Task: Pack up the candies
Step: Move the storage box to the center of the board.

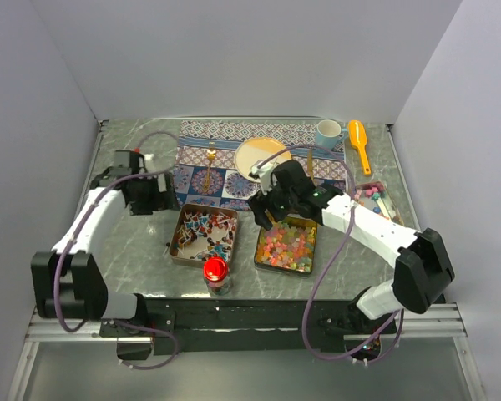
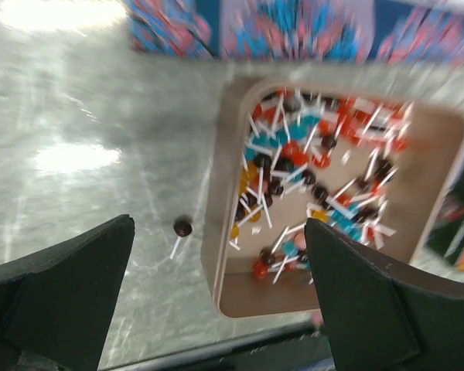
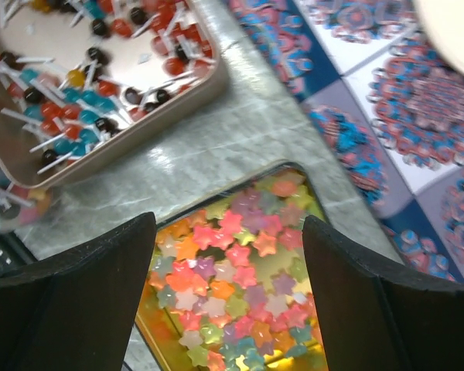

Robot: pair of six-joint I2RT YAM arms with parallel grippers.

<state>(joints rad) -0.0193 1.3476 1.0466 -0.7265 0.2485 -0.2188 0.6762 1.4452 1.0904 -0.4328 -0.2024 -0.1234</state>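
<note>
Right tool (image 3: 228, 255) hung open and empty directly above the candies (image 3: 232, 286), star-shaped sweets in pink, orange, yellow and green that filled a gold tin (image 1: 258, 247) on the worktop (image 2: 100, 116). Left tool (image 2: 216, 232) was wide open too, nothing between its fingers, over the left wall of a tray (image 2: 214, 274) of lollipops (image 2: 309, 170) that sat just left of the tin. One loose lollipop (image 2: 183, 228) lay on the worktop beside the tray. A red-lidded jar (image 1: 215, 271) stood at the near edge, in front of the tray.
</note>
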